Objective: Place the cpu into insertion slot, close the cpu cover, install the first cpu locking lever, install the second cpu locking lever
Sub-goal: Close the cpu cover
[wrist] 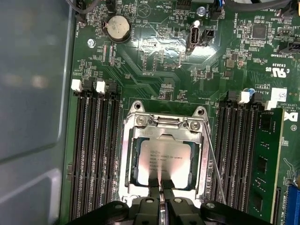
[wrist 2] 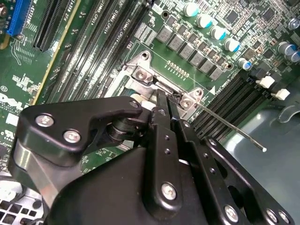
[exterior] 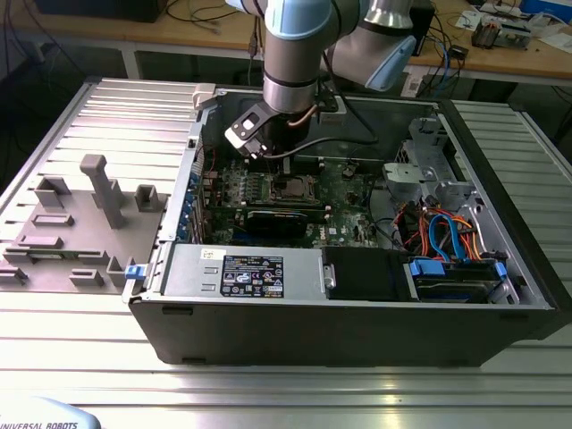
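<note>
First wrist view: the cpu (wrist: 164,157) lies flat in the insertion slot (wrist: 135,107), the cpu cover (wrist: 127,159) framing it, and the tool (wrist: 161,185), fingers narrow with something between them, sits over the chip's edge. The chip looks light, rigid and fragile, best handled by its edges; the wire locking lever (wrist: 216,173) beside looks springy.

I saw the cpu (wrist: 164,159) topped in dull silvery metal, the cover (wrist: 125,159) in brighter polished metal, the board (wrist: 154,56) glossy green, the gripper (wrist: 161,183) matt black.
</note>
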Motion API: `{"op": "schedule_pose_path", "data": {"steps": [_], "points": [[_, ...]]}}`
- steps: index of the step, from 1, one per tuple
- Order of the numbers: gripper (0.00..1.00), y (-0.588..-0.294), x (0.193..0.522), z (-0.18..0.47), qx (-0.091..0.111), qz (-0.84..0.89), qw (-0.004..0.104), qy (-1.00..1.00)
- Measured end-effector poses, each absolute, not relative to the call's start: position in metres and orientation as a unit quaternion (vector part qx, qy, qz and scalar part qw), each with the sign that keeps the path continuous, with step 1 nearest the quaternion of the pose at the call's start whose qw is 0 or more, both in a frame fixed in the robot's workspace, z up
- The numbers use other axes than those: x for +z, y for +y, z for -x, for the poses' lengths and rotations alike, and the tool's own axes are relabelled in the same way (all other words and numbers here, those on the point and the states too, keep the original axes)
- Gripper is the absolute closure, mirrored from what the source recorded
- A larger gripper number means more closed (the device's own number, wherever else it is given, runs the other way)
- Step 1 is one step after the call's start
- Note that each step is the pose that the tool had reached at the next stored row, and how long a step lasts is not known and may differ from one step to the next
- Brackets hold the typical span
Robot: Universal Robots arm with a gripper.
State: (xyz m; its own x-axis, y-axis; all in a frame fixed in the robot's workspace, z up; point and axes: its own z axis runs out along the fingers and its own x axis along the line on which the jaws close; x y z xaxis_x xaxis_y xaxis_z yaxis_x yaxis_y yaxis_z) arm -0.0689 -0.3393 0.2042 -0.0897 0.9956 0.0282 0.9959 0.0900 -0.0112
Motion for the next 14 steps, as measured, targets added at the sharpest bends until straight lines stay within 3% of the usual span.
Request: {"op": "schedule_pose_path", "data": {"steps": [14], "points": [[0.84, -0.339, 0.211, 0.053, -0.004, 0.674, 0.014, -0.738]]}}
